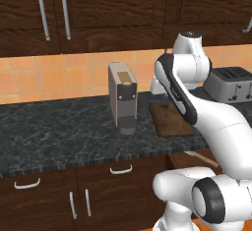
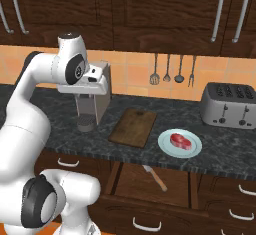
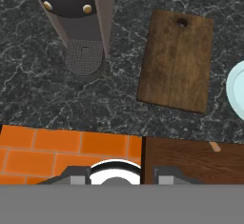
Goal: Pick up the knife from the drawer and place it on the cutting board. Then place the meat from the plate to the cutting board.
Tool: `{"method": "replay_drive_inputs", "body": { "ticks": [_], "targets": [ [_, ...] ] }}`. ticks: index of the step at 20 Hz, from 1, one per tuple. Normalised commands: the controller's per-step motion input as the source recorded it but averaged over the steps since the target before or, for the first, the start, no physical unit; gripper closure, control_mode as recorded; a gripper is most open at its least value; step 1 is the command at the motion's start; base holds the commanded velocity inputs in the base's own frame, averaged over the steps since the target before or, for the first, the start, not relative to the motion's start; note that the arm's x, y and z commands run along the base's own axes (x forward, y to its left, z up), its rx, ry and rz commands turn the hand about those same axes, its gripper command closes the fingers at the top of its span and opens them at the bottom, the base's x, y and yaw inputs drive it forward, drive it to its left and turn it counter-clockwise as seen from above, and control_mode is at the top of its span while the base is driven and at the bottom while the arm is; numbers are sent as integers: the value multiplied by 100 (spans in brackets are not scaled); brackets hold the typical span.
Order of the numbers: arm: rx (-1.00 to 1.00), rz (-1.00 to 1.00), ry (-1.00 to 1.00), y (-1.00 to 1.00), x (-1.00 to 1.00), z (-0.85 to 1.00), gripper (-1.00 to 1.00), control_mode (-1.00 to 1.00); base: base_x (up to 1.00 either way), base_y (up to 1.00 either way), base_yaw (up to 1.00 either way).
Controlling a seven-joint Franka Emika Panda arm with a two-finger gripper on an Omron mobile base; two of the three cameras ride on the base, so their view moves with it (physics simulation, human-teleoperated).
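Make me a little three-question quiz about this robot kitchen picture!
1. True or false: the knife is lying in the open drawer.
2. What sits on the plate: A) bread, B) the meat, C) a spoon?
3. Fill in: the cutting board lies between the coffee machine and the ____.

Key: 1 true. 2 B. 3 plate.

On dark speckled stone counter (image 2: 60, 146): grey boxy coffee machine (image 2: 95, 101) left, flat rectangular dark wooden cutting board (image 2: 133, 127) beside it, round pale plate (image 2: 196, 148) carrying small red steak (image 2: 180, 140) further right, silver toaster (image 2: 228, 104) behind. Below, in open dark wooden drawer (image 2: 135, 181): wooden-handled knife (image 2: 155, 177).
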Motion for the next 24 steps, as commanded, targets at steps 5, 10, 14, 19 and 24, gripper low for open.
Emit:
{"method": "replay_drive_inputs", "body": {
  "ticks": [5,10,14,19,24],
  "targets": [
    [0,0,0,0,-14,-16,-100,-100,0,0,0],
    [0,-3,0,-1,-43,-18,-100,-100,0,0,0],
    [0,-23,0,-4,-29,-18,-100,-100,0,0,0],
    [0,-15,2,0,3,-2,-100,-100,0,0,0],
    [0,-7,2,0,0,0,-100,-100,0,0,0]
  ]
}}
